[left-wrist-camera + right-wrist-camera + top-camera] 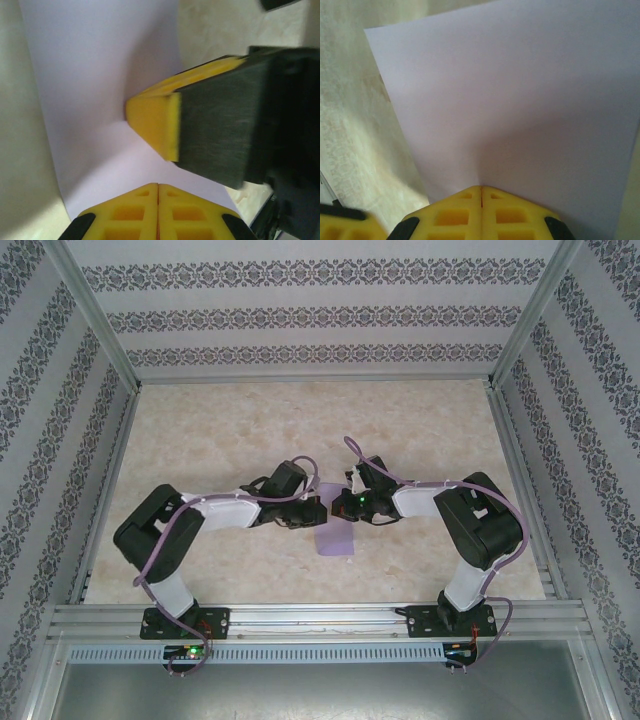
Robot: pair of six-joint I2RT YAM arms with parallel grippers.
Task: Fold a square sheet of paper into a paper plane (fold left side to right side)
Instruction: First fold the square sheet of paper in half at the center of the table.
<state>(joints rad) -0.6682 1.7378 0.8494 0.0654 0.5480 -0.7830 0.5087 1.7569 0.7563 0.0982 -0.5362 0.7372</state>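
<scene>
Left claw [158,186] pressed together, tips on the square sheet of paper [520,100], front-centre of the counter [220,430]; right claw [481,189] likewise, tip pressing on the sheet's middle. Looks like first fold underway, uncreased; all plane folds remain.

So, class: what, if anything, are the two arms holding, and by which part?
The purple sheet of paper. The right gripper holds it down in the middle with its tip; the left gripper holds nothing, both, jaws shut.

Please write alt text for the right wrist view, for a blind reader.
A lavender square sheet of paper spreads over the beige table; the right gripper, yellow jaws shut, seems to press down on it at the bottom centre.
</scene>
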